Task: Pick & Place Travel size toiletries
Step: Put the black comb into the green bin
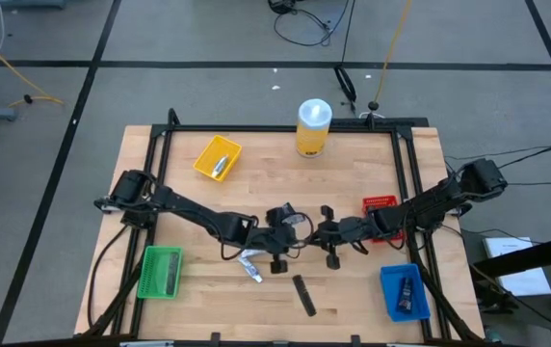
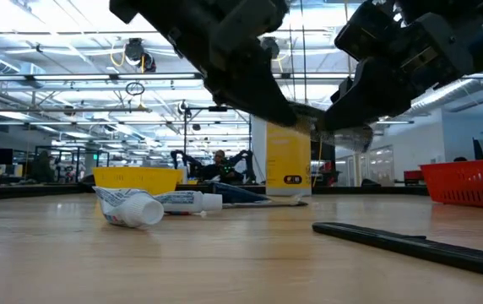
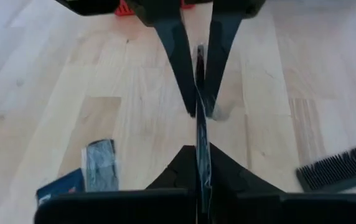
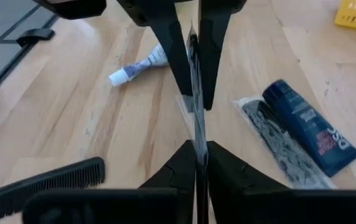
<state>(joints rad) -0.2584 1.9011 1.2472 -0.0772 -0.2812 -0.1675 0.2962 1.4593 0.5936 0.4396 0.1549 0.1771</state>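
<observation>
Slippage is the worry here: the thin flat sachet [image 3: 201, 124] hangs edge-on above the middle of the tabletop [image 1: 353, 164], pinched from both ends at once. The left claw [image 3: 201, 158] is clamped tight on one edge and the right claw [image 4: 198, 152] looks closed on the opposite edge. If both arms pull away together, I'd expect the packet to tear or buckle. If one lets go before the other has a firm bite, it could flutter down among the loose items below.

Under the arms lie a white toothpaste tube [image 4: 142, 65], a dark blue tube [image 4: 309, 127] touching a grey speckled packet [image 4: 277, 140], and a black comb [image 1: 303, 294] nearer the front edge. Yellow [image 1: 218, 157], green [image 1: 160, 272], red [image 1: 380, 204] and blue [image 1: 404, 292] bins sit toward the corners, with a tall yellow canister [image 1: 313, 127] at the back. Nothing seems to block a route to any bin, though each arm crowds the other's way out.
</observation>
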